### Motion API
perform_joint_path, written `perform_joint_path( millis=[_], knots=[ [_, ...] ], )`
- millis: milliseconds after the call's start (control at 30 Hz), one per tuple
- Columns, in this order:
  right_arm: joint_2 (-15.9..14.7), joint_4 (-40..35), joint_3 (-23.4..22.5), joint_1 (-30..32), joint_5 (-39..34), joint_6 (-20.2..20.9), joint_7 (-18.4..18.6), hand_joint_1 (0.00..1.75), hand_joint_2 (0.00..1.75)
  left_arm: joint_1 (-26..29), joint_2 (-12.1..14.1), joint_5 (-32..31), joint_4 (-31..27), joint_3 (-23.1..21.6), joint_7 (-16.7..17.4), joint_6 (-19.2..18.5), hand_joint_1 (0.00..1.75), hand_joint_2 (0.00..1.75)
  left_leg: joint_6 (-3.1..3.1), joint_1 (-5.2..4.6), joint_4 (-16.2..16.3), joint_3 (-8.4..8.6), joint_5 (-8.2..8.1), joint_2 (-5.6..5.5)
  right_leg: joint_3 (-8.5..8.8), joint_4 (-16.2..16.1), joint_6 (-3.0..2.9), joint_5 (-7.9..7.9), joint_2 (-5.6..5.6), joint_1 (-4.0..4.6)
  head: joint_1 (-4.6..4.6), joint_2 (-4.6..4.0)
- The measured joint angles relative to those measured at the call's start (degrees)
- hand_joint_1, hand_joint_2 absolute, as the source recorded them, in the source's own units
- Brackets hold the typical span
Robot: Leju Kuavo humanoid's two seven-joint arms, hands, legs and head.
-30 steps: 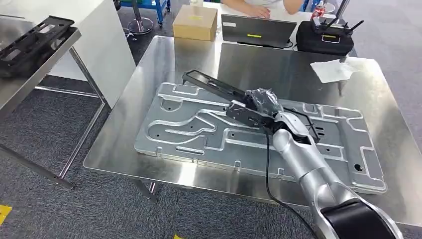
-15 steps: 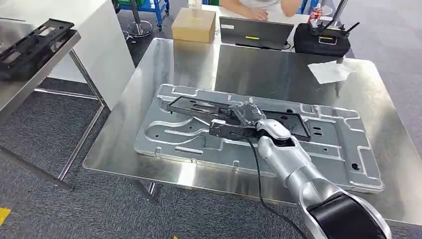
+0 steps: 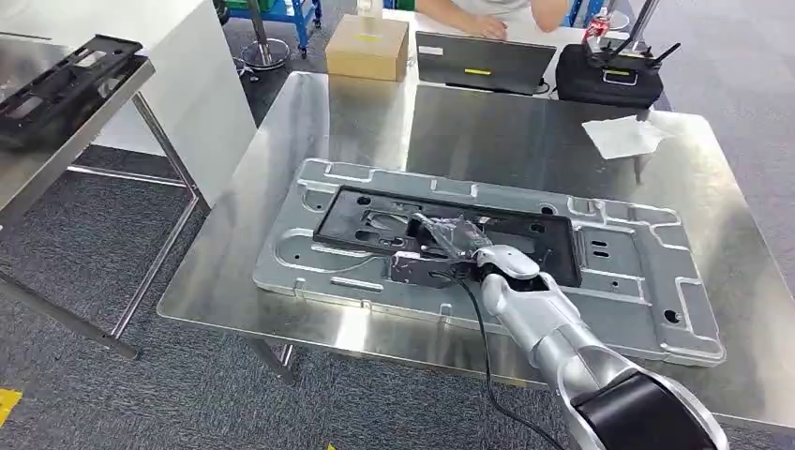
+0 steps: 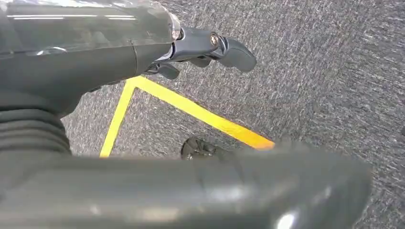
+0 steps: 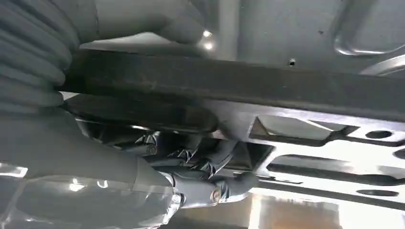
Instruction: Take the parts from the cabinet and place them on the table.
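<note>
The right hand point(image 3: 448, 246) grips the black frame point(image 3: 375, 211) at its near edge; the frame lies flat, lengthwise along the plate point(image 3: 656, 281), ready for release.

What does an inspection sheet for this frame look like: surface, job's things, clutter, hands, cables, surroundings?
Surface: steel table, shiny.
Job's things: black frame lying on the metal plate; another black part on the side table.
Clutter: white cloth, cardboard box, laptop, black case.
Hands: right hand grips the frame's near edge; left hand hangs over the floor, holding nothing.
Cables: black cable along the right arm.
Surroundings: grey carpet, yellow tape, a person's hand behind the laptop.
</note>
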Motion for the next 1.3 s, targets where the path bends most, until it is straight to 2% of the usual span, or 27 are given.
perform_joint_path(
  millis=[367,700,900,1100,1300],
  knots=[
    [-0.11,0.31,-0.02,-0.37,-1.86,-0.48,-1.46,0.00,1.75,0.05,-0.02,0.85,0.00,0.96,-0.41,0.09,0.00,0.00,0.01,0.00,0.00,0.02,-0.02,-0.01,0.04,0.00,0.01,-0.03,-0.03,0.00,0.00,0.00],
    [-1.40,-1.52,-0.74,0.60,-5.63,-4.50,-4.44,0.00,1.75,0.17,-0.04,1.77,0.00,1.14,-0.81,0.24,0.00,0.00,0.01,-0.01,0.00,-0.09,-0.01,-0.06,-0.05,0.00,0.02,-0.03,-0.10,-0.01,0.00,0.00],
    [-3.98,-10.74,-2.10,4.18,-8.83,-6.29,-4.72,0.00,1.75,0.48,-0.07,1.92,0.00,1.18,-1.40,0.42,0.00,0.00,0.02,-0.01,0.02,-0.34,0.02,-0.19,-0.25,0.00,0.03,-0.02,-0.19,-0.03,0.02,0.00],
    [-7.98,-23.90,-2.84,9.26,-9.90,-6.45,-2.77,0.00,1.75,0.72,-0.09,2.03,0.00,1.18,-1.46,0.44,0.00,0.00,0.02,-0.01,0.04,-0.52,0.01,-0.27,-0.41,0.00,0.04,-0.03,-0.22,-0.03,0.02,0.00],
    [-11.50,-37.43,-4.85,16.34,-8.83,-8.57,0.13,0.00,1.75,0.76,-0.17,2.01,0.00,1.18,-1.49,0.37,0.00,0.00,0.02,-0.01,0.04,-0.62,-0.04,-0.33,-0.50,-0.02,0.02,-0.08,-0.29,-0.03,0.02,0.00]
  ],
)
